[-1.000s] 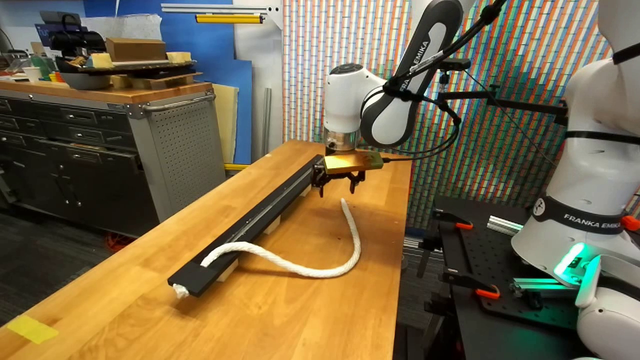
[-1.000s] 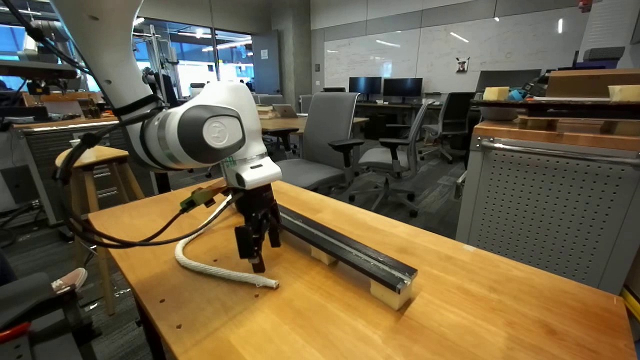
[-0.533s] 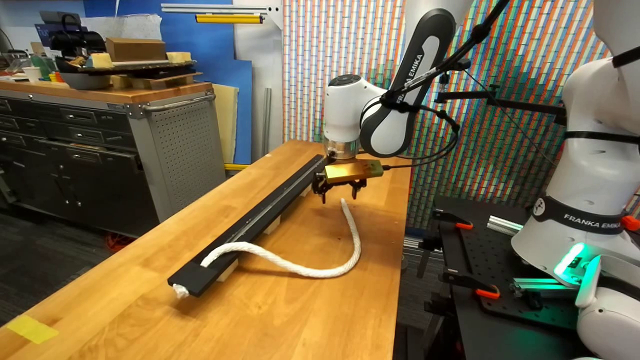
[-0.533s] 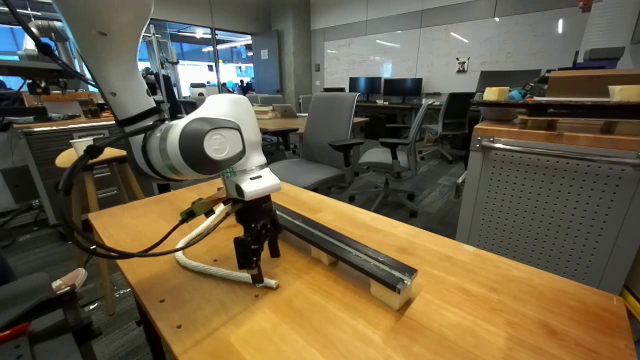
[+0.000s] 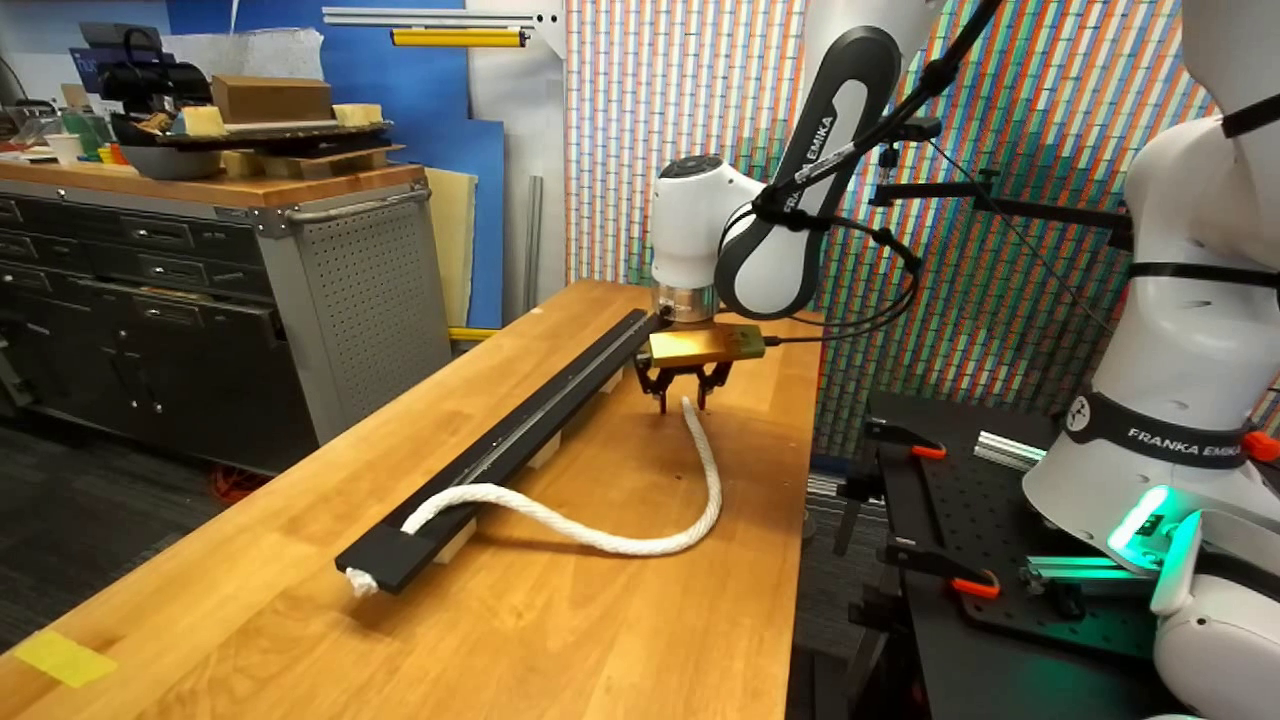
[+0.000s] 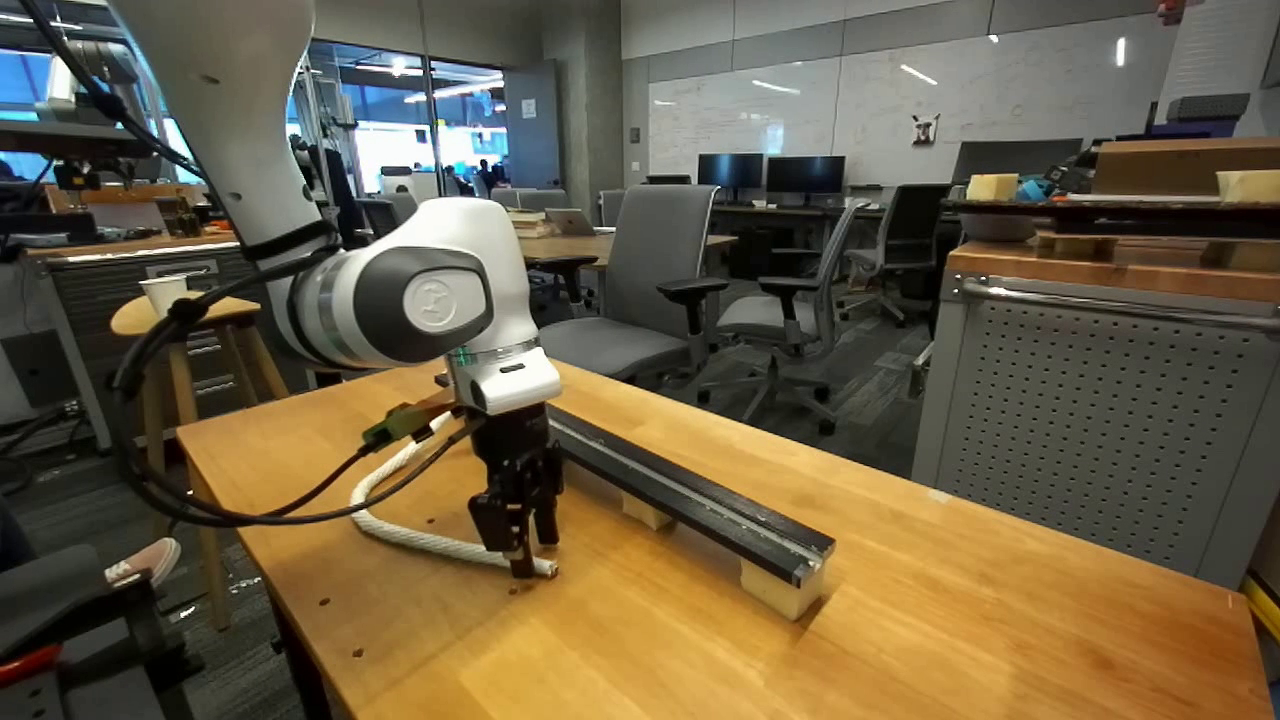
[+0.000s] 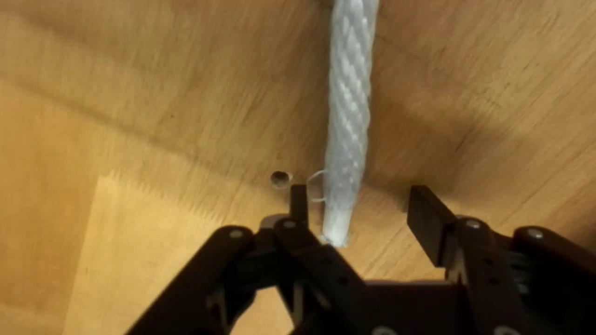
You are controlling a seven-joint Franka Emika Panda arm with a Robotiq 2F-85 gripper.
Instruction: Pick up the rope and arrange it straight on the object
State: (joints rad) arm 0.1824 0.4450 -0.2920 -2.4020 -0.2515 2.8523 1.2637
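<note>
Your gripper (image 7: 361,204) holds nothing, jaws partway apart, astride rope (image 7: 349,116) near its tip. In wrist view that end runs approx. vert., tip pointing down; rest curves across tabletop (image 5: 600,640), other end atop black bar (image 5: 528,440).

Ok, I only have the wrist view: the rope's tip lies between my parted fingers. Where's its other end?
Observer: In an exterior view, the other end of the rope lies on top of the black bar, near the bar's end.
Operator: How is that bar sitting?
Observer: Both exterior views show it raised on pale blocks.
Operator: And the rope in between?
Observer: It bows out from the bar across the wooden table, then bends round to the tip you see.
</note>
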